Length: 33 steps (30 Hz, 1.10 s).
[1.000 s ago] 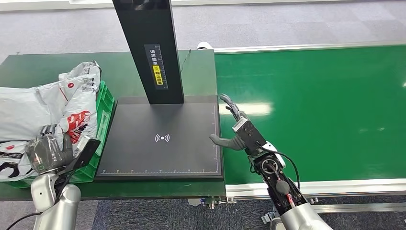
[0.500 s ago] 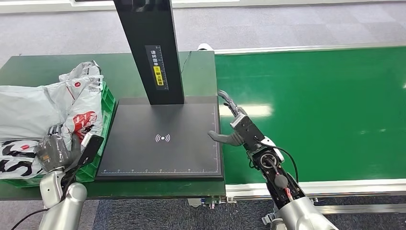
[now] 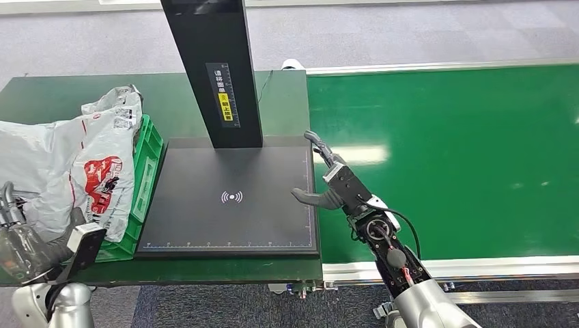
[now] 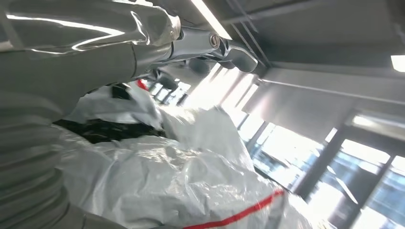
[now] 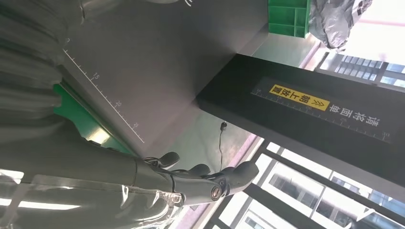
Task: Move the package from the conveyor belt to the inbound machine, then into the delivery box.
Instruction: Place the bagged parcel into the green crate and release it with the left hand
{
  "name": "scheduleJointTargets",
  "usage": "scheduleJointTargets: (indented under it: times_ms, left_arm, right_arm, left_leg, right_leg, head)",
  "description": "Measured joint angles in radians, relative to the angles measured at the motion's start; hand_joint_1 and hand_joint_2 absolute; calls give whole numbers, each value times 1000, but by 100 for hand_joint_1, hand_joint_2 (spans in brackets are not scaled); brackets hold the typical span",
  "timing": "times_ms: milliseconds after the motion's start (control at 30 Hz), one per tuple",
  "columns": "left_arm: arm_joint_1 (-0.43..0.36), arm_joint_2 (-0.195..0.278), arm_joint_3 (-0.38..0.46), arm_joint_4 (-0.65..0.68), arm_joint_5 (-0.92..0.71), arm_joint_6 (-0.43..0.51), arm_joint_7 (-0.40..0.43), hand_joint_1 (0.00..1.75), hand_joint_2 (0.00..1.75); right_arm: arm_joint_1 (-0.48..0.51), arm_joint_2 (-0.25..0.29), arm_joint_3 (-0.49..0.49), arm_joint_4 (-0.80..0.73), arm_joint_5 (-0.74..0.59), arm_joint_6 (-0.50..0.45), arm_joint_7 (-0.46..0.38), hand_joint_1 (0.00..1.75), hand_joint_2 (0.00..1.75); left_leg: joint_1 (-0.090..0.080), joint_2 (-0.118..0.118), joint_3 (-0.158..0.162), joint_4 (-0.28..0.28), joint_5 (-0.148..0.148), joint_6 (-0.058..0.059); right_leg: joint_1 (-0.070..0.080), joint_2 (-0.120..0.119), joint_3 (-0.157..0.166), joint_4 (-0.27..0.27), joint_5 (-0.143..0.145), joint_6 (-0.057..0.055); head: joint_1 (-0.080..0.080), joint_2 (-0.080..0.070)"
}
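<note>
right hand point(image 3: 326, 179) spread wide, holding nothing, beside the scanner plate point(image 3: 232, 198) (left hand's point(image 3: 17, 236) hold unclear)

Column label point(image 3: 224, 94): white scale marks, Chinese characters and a yellow strip, too small to read.
Scan plate point(image 3: 231, 197): white wireless-signal symbol.
Plate ruler point(image 5: 102, 90): numbers 15, 20, 25.
</note>
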Motion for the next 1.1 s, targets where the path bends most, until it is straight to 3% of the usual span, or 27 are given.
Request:
scheduleJointTargets:
  times_ms: [267, 700, 933, 1033, 1100]
  left_arm:
    - [58, -50, 1, -211, 143, 0, -3, 0, 175]
    - [97, -69, -27, -336, 203, 0, -3, 0, 175]
    - [169, -69, -180, -449, 277, 0, -3, 0, 175]
    - [217, -50, -318, -450, 342, -10, -3, 0, 175]
    - [243, -27, -432, -451, 432, -75, -3, 0, 175]
  right_arm:
    - [-14, 7, 13, 20, -5, -3, -7, 0, 175]
    - [-24, 12, 24, 40, -10, -5, -12, 0, 175]
    - [-41, 12, 31, 58, -34, -13, -29, 0, 175]
    - [-49, 11, 33, 64, -43, -14, -37, 0, 175]
    - [-53, 9, 34, 67, -47, -14, -43, 0, 175]
  left_leg:
    - [0, 0, -1, 0, 0, 0]
    - [0, 0, -1, 0, 0, 0]
    - [0, 0, -1, 0, 0, 0]
    - [0, 0, -1, 0, 0, 0]
    - [0, 0, -1, 0, 0, 0]
  right_leg:
    - [0, 0, -1, 0, 0, 0]
    - [0, 0, -1, 0, 0, 0]
    - [0, 0, -1, 0, 0, 0]
    - [0, 0, -1, 0, 0, 0]
    - [0, 0, -1, 0, 0, 0]
  head:
    - [0, 0]
    - [0, 0]
    - [0, 0]
    - [0, 0]
    - [0, 0]
